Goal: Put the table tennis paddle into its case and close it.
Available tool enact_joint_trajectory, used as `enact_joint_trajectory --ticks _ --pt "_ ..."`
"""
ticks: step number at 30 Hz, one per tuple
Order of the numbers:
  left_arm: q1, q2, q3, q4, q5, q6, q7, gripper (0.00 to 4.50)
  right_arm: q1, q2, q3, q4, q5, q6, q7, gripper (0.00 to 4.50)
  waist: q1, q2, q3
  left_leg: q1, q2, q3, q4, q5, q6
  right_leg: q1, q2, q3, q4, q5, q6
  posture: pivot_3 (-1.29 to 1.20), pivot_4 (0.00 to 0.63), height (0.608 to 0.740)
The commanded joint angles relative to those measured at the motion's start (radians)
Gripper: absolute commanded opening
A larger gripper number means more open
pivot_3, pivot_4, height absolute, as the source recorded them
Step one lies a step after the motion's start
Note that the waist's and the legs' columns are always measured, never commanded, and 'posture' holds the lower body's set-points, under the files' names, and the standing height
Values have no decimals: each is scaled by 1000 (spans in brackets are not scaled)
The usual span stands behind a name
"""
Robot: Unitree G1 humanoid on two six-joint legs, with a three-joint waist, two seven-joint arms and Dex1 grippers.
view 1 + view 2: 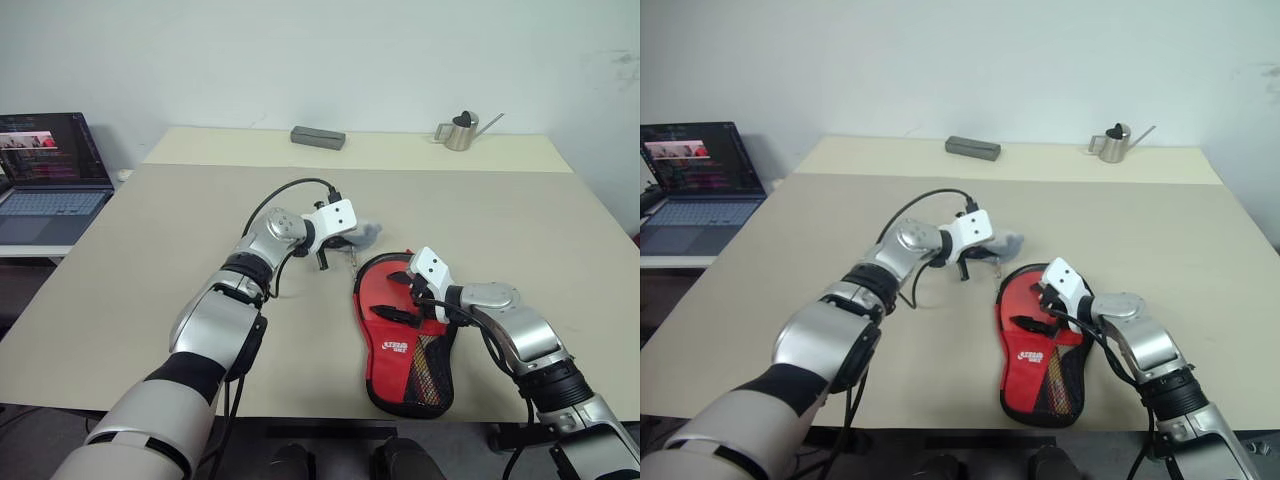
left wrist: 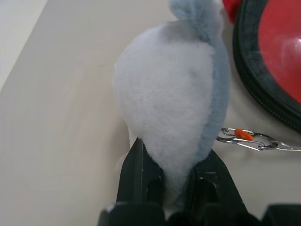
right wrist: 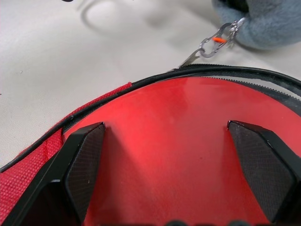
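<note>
- The room: a plain pale wall behind a wide beige table [image 1: 150, 260], with a second, lighter tabletop [image 1: 400, 150] butted against its far edge.
- Beside the table on the robot's left, an open laptop [image 1: 50, 175] sits on a lower side surface, its screen lit.
- On the far tabletop lie a flat grey block [image 1: 318, 137] near the middle and a small metal watering can [image 1: 462, 130] toward the right, well apart from each other.
- The case [image 1: 405, 350] lies flat on the near part of the beige table, red front up, round end away from the robot and the mesh end toward the front edge; its black zip rim stands open around the round end.
- The table tennis paddle [image 3: 178, 150] is inside the case, its red rubber face showing through the open round end.
- The right gripper [image 1: 405, 295] hangs just over that round end, its two black fingers [image 3: 84, 165] spread wide with the red face between them, gripping nothing.
- The left gripper [image 1: 335, 248] is just beyond the case's round end, clamped tight on a small grey and white plush toy [image 2: 164, 103].
- A metal clip [image 2: 251, 140] with an orange tab joins the plush to the case's zip rim, lying on the table between them.
</note>
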Motion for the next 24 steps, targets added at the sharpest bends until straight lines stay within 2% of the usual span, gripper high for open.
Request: enact_joint_trajectory --ticks 1,24 --pt "-53 7 11 -14 -5 -19 22 162 39 -17 67 58 -42 55 31 4500 0 0 0 0 0 0 0 0 0 0 0 0 0 0 0 0 150 740" --pt "-105 -89 -75 33 125 -6 235 162 79 -127 35 -52 -5 129 119 4500 5 0 0 -1 -1 -1 0 0 0 0 -1 -1 -1 0 0 0 150 740"
